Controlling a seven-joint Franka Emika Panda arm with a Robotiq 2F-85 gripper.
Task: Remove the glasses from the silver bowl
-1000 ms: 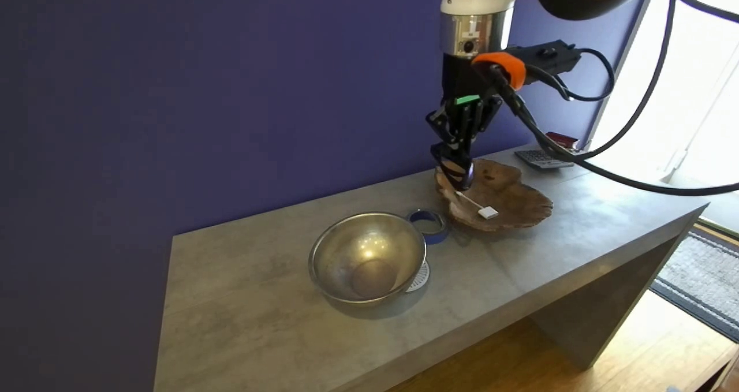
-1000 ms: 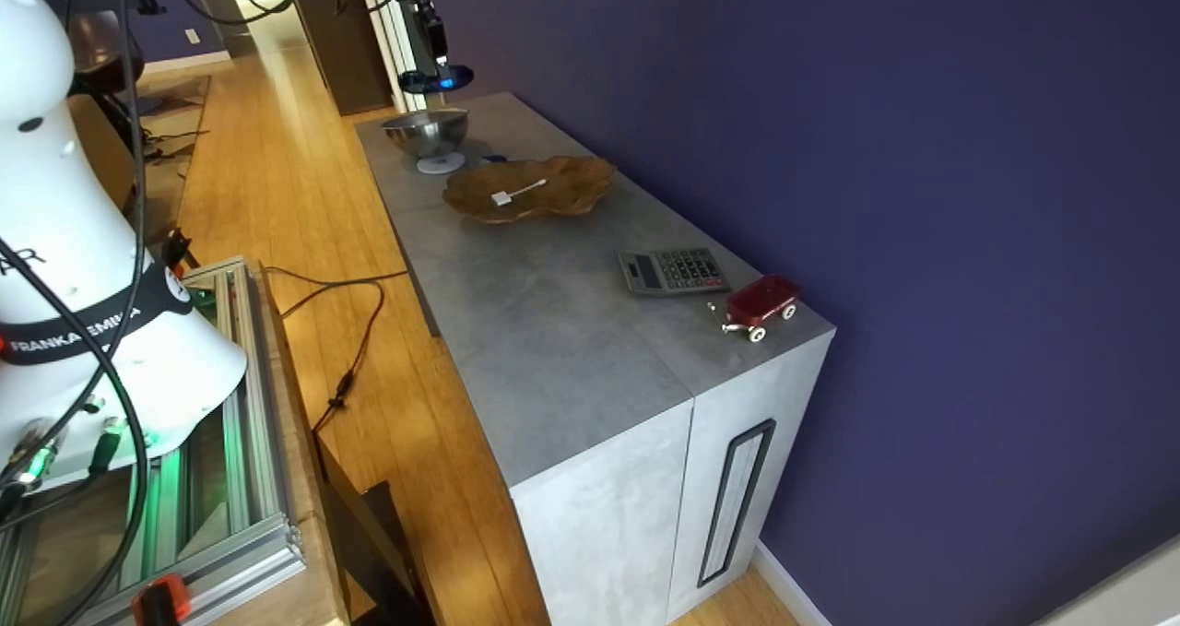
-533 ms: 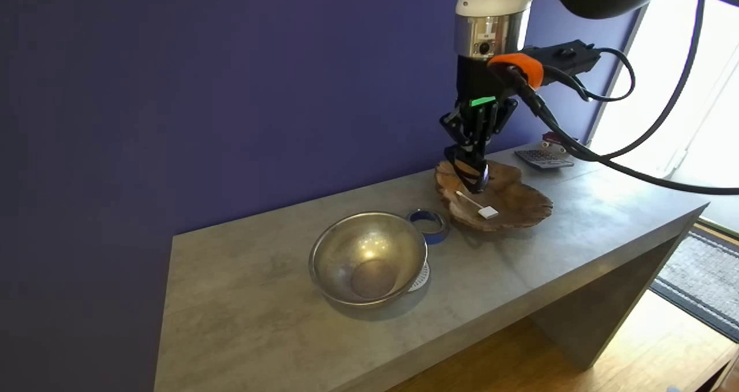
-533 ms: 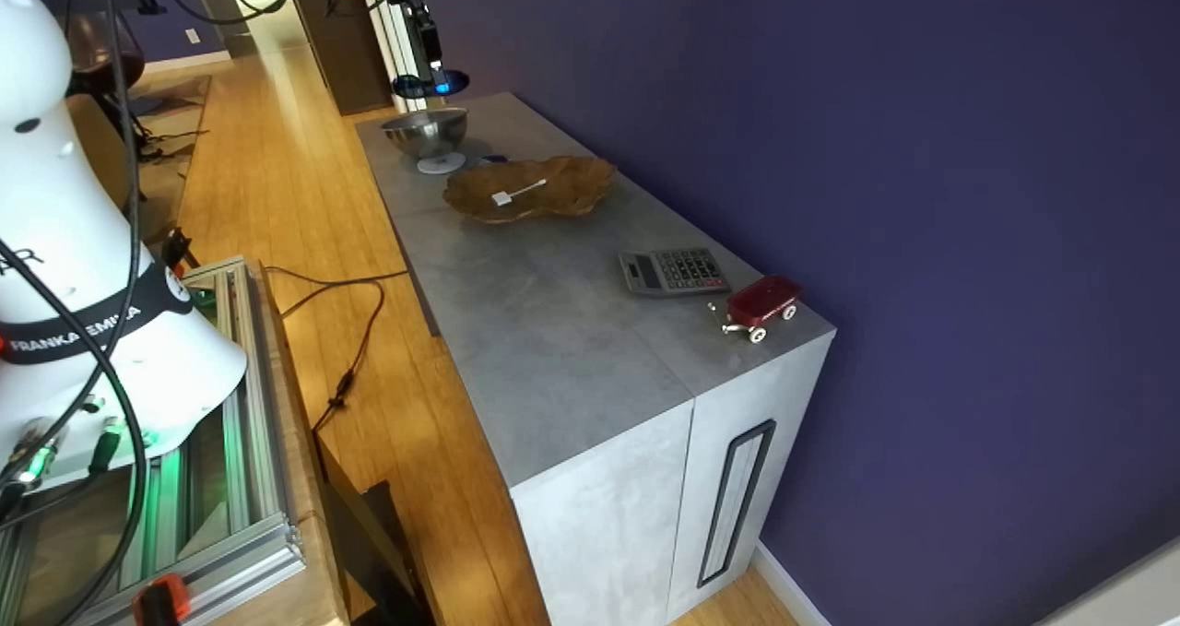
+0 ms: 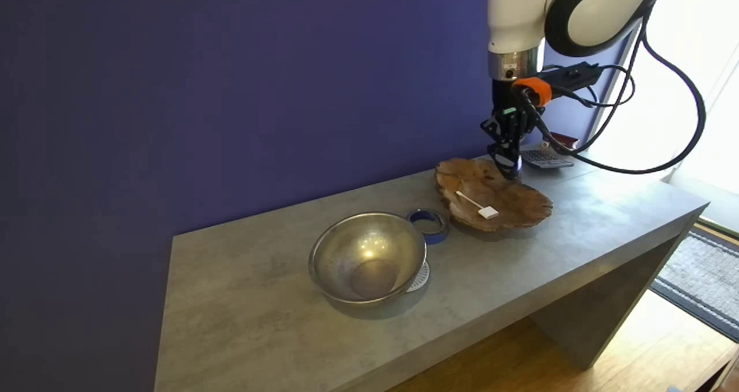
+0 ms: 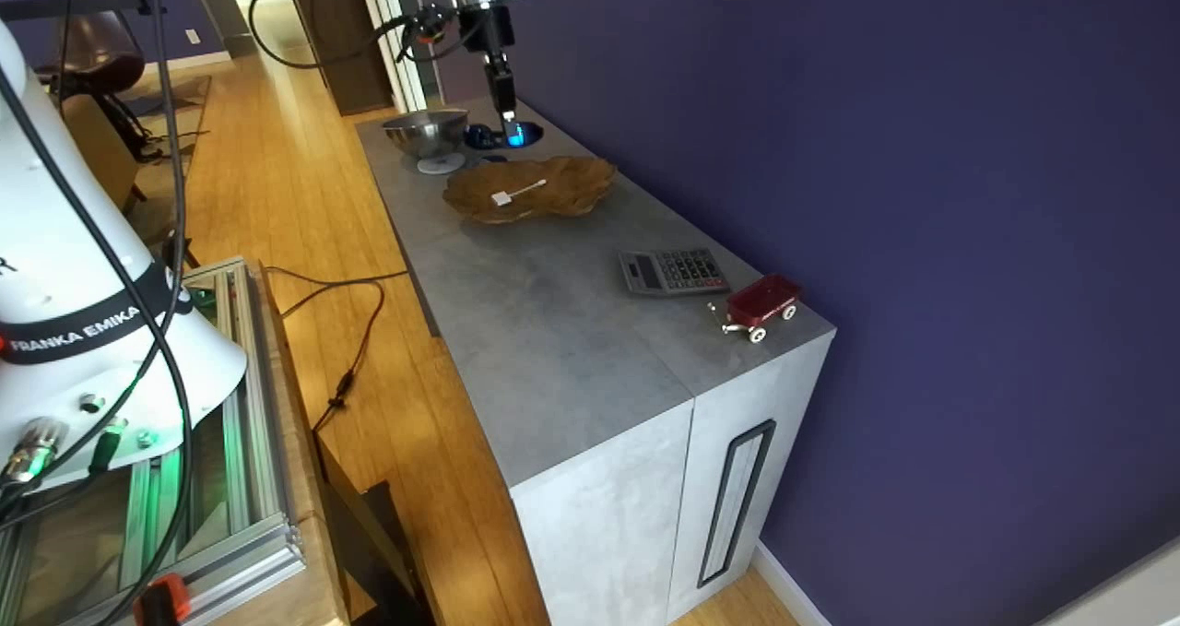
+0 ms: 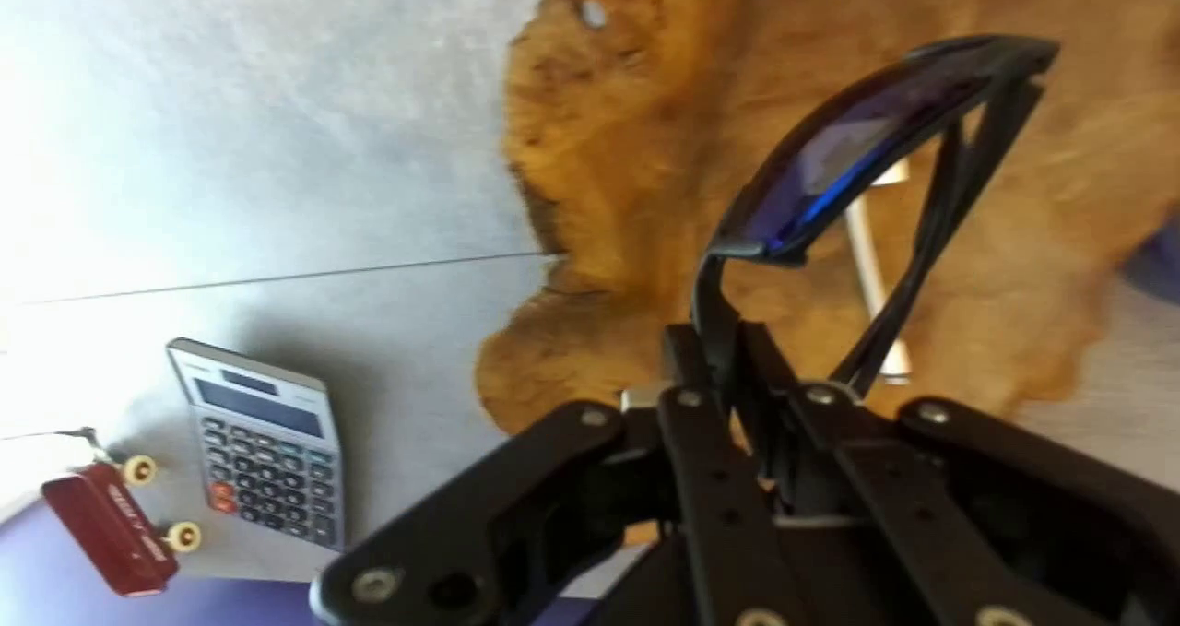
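The silver bowl (image 5: 346, 259) stands on the grey counter with nothing inside; it also shows in an exterior view (image 6: 429, 130). My gripper (image 7: 724, 354) is shut on one end of the dark glasses (image 7: 839, 147), which stick out beyond the fingertips with their arms folded. The lens looks purple-blue in the wrist view. The glasses hang in the air above the wooden dish (image 5: 519, 207), apart from it, and show in both exterior views (image 5: 504, 164) (image 6: 523, 135). My gripper (image 5: 509, 141) is well to the side of the silver bowl.
A white cable adapter (image 5: 488, 212) lies in the wooden dish. A blue tape roll (image 5: 437, 237) sits between dish and bowl. A white perforated disc (image 5: 421, 276) lies partly under the bowl. A calculator (image 6: 678, 271) and red toy wagon (image 6: 762, 300) stand at the far end. A purple wall backs the counter.
My gripper has carried the glasses away from the silver bowl's side, farther over the wooden dish toward the calculator. The gripper stays shut on them. The objects on the counter have not moved.
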